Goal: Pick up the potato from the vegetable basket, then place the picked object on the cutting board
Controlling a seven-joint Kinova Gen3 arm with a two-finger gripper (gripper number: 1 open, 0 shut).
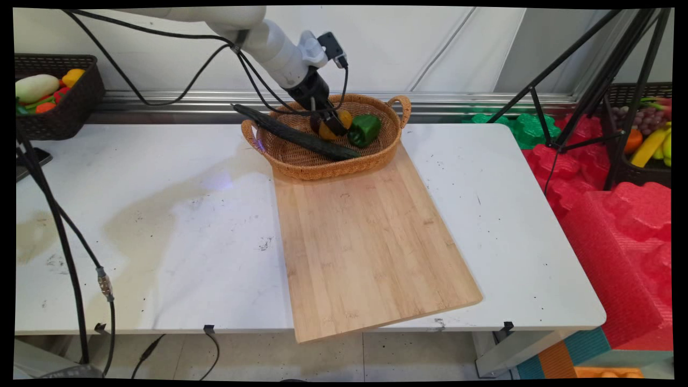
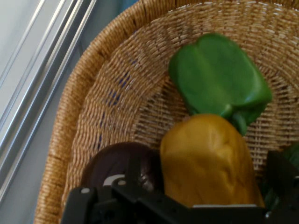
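A woven wicker basket (image 1: 322,171) (image 2: 70,107) stands at the far end of the table. It holds a long dark cucumber (image 1: 295,137), a green bell pepper (image 1: 365,129) (image 2: 219,79), a yellow-orange pepper (image 1: 344,117) (image 2: 205,154) and a dark rounded thing (image 2: 117,163). My gripper (image 1: 330,128) (image 2: 210,186) reaches down into the basket, open, with one finger on each side of the yellow-orange pepper. The dark thing lies just outside one finger. The green pepper sits right beside the yellow-orange one.
A bamboo cutting board (image 1: 371,242) runs from the basket to the table's near edge and overhangs it. A dark basket of toy produce (image 1: 54,97) sits at the far left. Tripod legs (image 1: 570,97) and red foam (image 1: 618,215) stand to the right of the table.
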